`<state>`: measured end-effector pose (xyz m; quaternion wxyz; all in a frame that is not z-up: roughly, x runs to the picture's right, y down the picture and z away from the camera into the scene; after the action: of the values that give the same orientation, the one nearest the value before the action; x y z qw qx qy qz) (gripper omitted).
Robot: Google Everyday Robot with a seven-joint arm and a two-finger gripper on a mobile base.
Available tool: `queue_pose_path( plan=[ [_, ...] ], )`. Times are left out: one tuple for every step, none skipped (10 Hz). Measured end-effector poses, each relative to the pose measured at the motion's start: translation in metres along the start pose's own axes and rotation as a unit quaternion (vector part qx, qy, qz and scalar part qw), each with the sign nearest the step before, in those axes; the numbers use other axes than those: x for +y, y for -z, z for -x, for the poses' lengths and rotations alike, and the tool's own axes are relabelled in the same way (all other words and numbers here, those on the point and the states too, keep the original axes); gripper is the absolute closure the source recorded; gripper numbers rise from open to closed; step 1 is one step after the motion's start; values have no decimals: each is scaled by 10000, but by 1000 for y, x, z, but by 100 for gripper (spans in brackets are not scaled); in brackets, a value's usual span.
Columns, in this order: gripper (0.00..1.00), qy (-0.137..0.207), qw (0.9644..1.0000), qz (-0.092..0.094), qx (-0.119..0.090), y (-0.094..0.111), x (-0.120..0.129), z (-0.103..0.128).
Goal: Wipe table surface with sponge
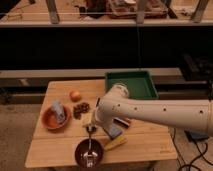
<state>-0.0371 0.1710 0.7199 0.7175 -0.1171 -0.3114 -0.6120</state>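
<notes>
Near the front of the tabletop (50,147), just beside a yellow item (115,143), the sponge (114,131) is found lying flat. The pincer (89,150) is held released and empty above the tabletop near a dark bowl (77,150). The sponge is judged light and soft; its long edges should be pinched from above.
</notes>
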Motion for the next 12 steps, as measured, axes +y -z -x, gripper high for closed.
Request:
queue_pose_path(
  plan=[
    [28, 12, 9999, 141, -88, 5, 18, -10],
    [28, 6, 9995, 246, -183, 13, 38, -21],
    [28, -6, 9993, 291, -235, 17, 51, -26],
    [28, -22, 9992, 308, -254, 26, 67, -30],
    [28, -23, 9988, 396, -291, 34, 83, -30],
    [28, 71, 9983, 475, -337, 34, 89, -29],
    [28, 227, 9971, 610, -398, 32, 94, -26],
    [28, 416, 9948, 785, -499, 23, 96, -22],
    [28, 592, 9925, 914, -559, 13, 92, -21],
    [28, 719, 9902, 1022, -626, 2, 89, -19],
    [28, 823, 9882, 1120, -645, -5, 91, -18],
    [28, 920, 9875, 1116, -621, -13, 94, -17]
  ],
)
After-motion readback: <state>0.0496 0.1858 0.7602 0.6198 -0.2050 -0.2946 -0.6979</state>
